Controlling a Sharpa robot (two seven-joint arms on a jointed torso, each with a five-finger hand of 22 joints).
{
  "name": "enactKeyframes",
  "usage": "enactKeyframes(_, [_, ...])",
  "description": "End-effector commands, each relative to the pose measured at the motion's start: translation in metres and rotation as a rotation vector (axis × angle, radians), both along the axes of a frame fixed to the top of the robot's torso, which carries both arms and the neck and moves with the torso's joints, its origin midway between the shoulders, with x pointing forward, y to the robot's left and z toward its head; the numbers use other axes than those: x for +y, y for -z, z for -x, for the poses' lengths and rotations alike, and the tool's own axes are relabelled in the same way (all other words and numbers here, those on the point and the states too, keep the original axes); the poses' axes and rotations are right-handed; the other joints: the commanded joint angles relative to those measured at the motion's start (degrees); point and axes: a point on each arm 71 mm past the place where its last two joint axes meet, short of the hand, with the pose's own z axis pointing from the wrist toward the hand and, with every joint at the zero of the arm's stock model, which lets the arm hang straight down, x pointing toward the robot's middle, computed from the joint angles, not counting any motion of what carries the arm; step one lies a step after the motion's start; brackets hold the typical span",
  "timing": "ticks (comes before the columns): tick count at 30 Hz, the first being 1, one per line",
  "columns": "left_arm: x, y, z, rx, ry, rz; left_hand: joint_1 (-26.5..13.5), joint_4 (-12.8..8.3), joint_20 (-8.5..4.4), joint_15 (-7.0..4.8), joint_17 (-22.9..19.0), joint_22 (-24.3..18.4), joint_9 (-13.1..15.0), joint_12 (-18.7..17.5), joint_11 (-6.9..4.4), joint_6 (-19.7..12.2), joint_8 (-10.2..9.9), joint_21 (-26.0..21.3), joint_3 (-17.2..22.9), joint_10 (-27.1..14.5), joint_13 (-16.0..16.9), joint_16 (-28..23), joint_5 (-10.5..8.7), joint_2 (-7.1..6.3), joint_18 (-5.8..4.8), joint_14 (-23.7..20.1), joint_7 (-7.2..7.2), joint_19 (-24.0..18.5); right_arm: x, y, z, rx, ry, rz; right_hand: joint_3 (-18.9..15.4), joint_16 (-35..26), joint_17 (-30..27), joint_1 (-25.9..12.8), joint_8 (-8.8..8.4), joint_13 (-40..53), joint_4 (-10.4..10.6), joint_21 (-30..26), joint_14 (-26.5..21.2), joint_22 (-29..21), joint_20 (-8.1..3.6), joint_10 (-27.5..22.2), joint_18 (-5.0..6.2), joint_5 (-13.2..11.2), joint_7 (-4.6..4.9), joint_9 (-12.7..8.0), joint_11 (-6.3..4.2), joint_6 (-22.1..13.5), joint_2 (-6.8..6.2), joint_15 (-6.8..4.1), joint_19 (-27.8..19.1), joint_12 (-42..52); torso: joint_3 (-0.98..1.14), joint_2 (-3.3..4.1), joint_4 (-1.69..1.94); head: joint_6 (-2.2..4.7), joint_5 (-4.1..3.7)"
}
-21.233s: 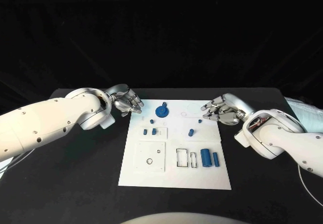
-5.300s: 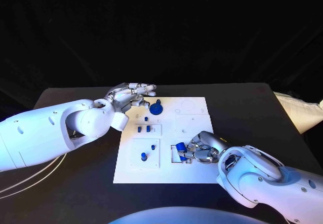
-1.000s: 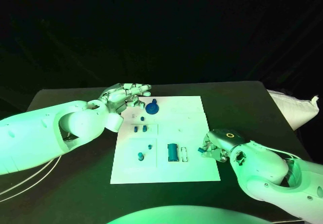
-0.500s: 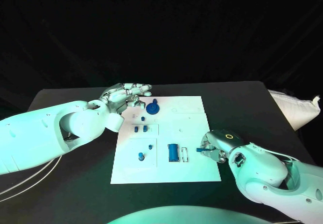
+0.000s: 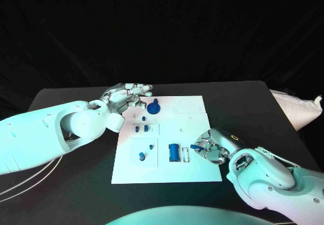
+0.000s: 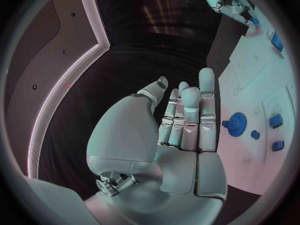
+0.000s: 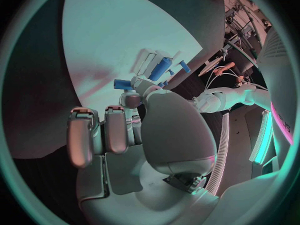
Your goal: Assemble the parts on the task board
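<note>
White task board lying at the centre of the black table in the head view, long side running away from the camera, with bare table showing along each of its edges and the widest open stretch at centre right and upper right of the frame. Left hand hovering over the board's upper left corner, fingers straight and close together, holding nothing. Right hand over the board's right edge, lower centre right of the frame, pinching a small blue part between thumb and fingertip, the part poking out toward the board's middle.

On the board, a blue gear near the upper left corner, just beside the left hand's fingertips. Two small blue blocks below it, side by side. A blue cylinder lying lengthwise in the lower middle, with a narrow outlined slot just beside it, near the right hand. A small blue peg in the lower left panel.

Left wrist view: palm flat with straight, empty fingers, the gear just beyond them, and the right hand far off at the circle's rim.

Right wrist view: thumb and a fingertip closed on the blue part, the cylinder beyond on the board; other fingers curled in.
</note>
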Motion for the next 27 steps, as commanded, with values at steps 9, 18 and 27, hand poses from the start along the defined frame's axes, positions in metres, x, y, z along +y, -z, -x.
enactKeyframes(9, [-0.005, -0.001, 0.001, -0.003, 0.028, 0.018, 0.63, -0.08, 0.1, 0.17, -0.08, -0.05, -0.09, 0.19, 0.02, -0.33, 0.22, -0.3, -0.23, -0.41, 0.06, 0.03, -0.17, -0.08, 0.66, -0.31, -0.01, 0.44, 0.012, 0.011, 0.003, 0.178, 0.001, -0.053, -0.14, 0.84, 0.87, -4.26, 0.03, 1.37, 1.39, 0.73, 3.19, 6.43, -0.3, 1.62, -1.19, 1.26, -0.71, 2.86, -0.18, 1.55, -0.67, -0.52, 0.81, 1.58, -0.01, -0.02, -0.01, -0.08, 0.08])
enactKeyframes(18, [-0.006, -0.001, 0.002, 0.001, 0.036, 0.019, 0.63, -0.08, 0.1, 0.17, -0.08, -0.05, -0.09, 0.19, 0.02, -0.33, 0.22, -0.3, -0.23, -0.41, 0.06, 0.03, -0.17, -0.08, 0.66, -0.31, -0.01, 0.44, 0.017, 0.013, 0.0, 0.199, 0.009, -0.042, -3.03, 1.82, 2.11, -8.94, 0.22, 3.54, 4.15, 1.31, 3.44, 7.3, -0.5, 3.14, -1.41, 2.62, -1.03, 3.46, -0.42, 2.48, -0.83, -0.72, 1.42, 3.82, -0.15, -0.04, 0.07, -0.16, 0.02])
enactKeyframes(27, [-0.007, -0.001, 0.003, 0.002, 0.042, 0.021, 0.63, -0.08, 0.1, 0.17, -0.08, -0.05, -0.09, 0.19, 0.02, -0.33, 0.22, -0.3, -0.23, -0.41, 0.06, 0.03, -0.17, -0.08, 0.66, -0.31, -0.01, 0.44, 0.019, 0.016, -0.006, 0.218, -0.017, 0.013, -4.58, 2.05, 2.43, -10.62, 0.21, 4.7, 5.3, 1.41, 3.47, 7.45, -0.63, 3.69, -1.44, 3.46, -1.17, 3.8, -0.52, 2.86, -0.14, -0.83, 1.52, 4.79, -0.1, -0.06, 0.06, -0.35, 0.12])
